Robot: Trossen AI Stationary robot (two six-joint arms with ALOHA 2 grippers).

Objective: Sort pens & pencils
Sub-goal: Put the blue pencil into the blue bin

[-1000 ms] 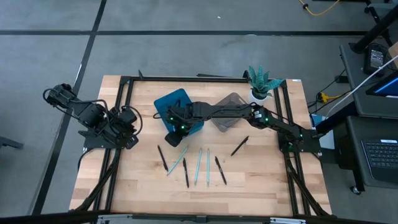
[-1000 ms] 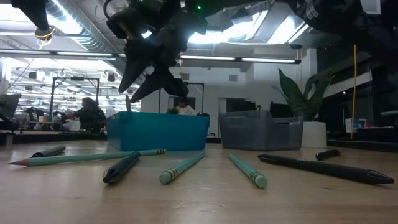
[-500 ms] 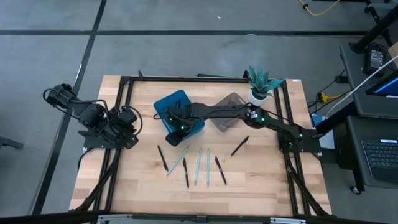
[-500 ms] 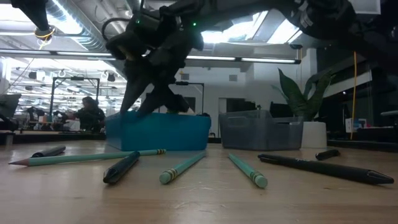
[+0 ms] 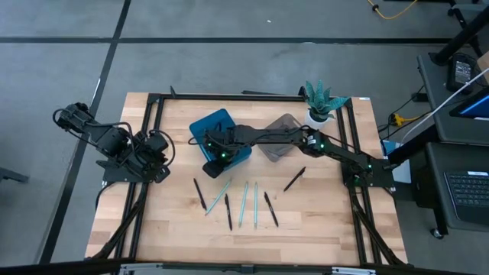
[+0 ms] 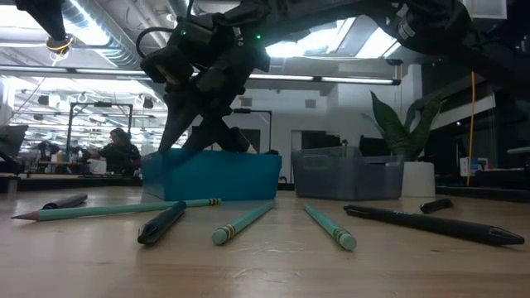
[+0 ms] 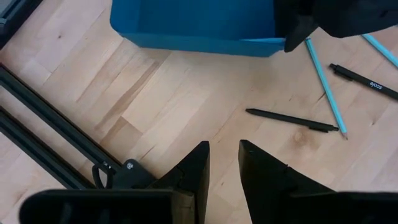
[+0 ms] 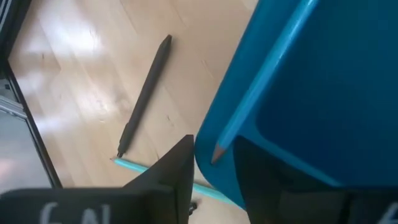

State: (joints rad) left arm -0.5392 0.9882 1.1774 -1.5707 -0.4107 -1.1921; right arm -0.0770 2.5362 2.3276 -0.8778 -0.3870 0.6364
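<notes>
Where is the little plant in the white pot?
In the high view the plant stands at the table's far right corner, just beyond the grey bin, on the right arm's side.

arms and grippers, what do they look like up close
Both arms are dark, near black, built of jointed segments. The right arm carries small green lights along its links, and black cables loop beside the left arm. The left gripper and right gripper each end in two dark, wedge-shaped fingers.
</notes>
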